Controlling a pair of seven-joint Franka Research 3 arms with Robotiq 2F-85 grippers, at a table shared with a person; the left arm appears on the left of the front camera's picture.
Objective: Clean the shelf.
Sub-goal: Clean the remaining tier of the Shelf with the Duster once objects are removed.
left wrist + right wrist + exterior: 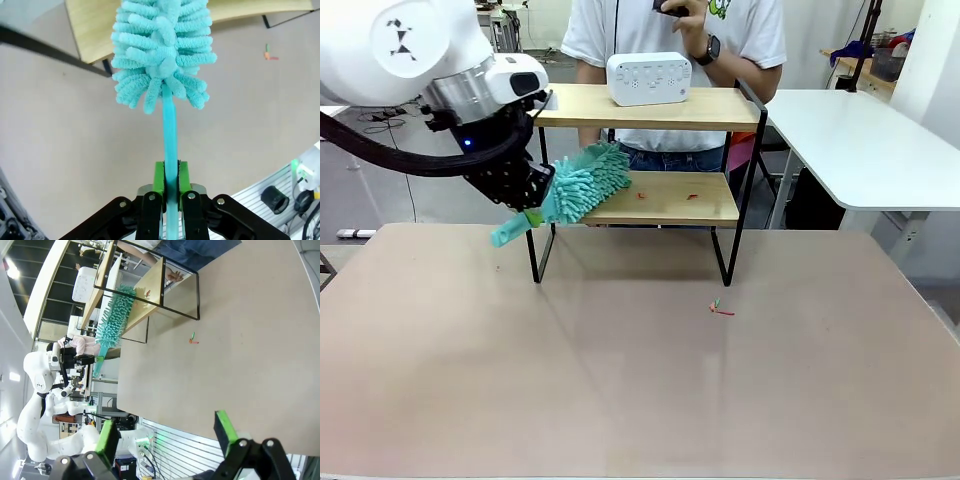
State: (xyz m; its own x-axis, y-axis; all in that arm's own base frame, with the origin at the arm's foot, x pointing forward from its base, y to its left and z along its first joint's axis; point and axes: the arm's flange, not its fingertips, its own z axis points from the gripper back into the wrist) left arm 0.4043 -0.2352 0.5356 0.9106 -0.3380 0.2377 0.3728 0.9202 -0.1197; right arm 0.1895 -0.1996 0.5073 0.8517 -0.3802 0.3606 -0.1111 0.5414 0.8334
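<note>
Nearest in the front view, bare beige table [620,400], with a small red-and-green scrap [721,310] lying right of the middle. Beyond that, the shelf [720,122], upright on the far part of the table and slightly left of centre, just in front of a person [750,40] at the far side. On its top board, a white box [649,78]; on its lower board, a few red crumbs [692,197]. At the shelf's left end, the left gripper [530,208], clamped on the handle of a teal duster [585,182], whose fluffy head rests on the left end of the lower board.

In the left wrist view, nearest, green fingers [159,175] pressed tight on either side of the thin teal handle. Farther along, the duster head [160,50] over the corner of a wood board of the shelf [90,30]. Off to the right, on the table, the scrap [270,54].

In the right wrist view, nearest, the right gripper [167,434], fingers [226,430] wide apart with nothing between them, above the near edge of the table [240,350]. Far across it, the shelf [177,295] with the duster [112,320] against its lower board, well apart from this gripper. Between the two, the scrap [193,339].
</note>
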